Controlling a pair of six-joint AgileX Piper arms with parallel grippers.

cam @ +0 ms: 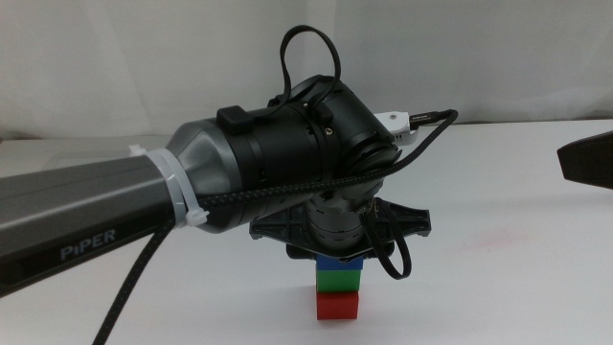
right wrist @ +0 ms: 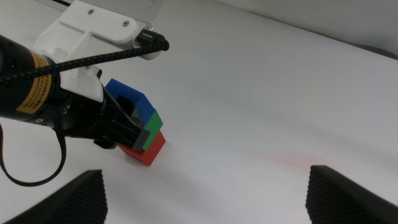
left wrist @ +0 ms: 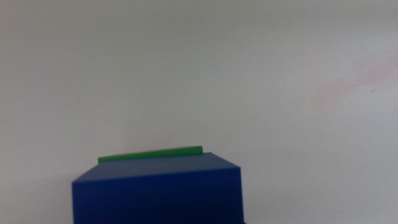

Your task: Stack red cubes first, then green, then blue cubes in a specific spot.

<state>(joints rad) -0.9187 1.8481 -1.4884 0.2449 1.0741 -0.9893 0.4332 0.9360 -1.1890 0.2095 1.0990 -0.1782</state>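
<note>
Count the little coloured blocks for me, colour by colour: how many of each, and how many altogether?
Small solid red cube: 1, bottom of the stack
Small solid green cube: 1, middle
Small solid blue cube: 1, top, under the left gripper
Total: 3 cubes

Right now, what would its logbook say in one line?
left gripper: around blue cube | stack: red cube, green cube, blue | right gripper: open, waiting

red cube [cam: 336,307]: matte red | green cube [cam: 339,280]: plain green | blue cube [cam: 337,261]: solid blue | table [cam: 498,268]: white with faint pink smudges | left arm [cam: 86,211]: grey shell, black wrist, white lettering | left gripper [right wrist: 127,124]: dark, yellow label above | right gripper [right wrist: 205,193]: black jaws | cable [cam: 287,187]: black braided
</note>
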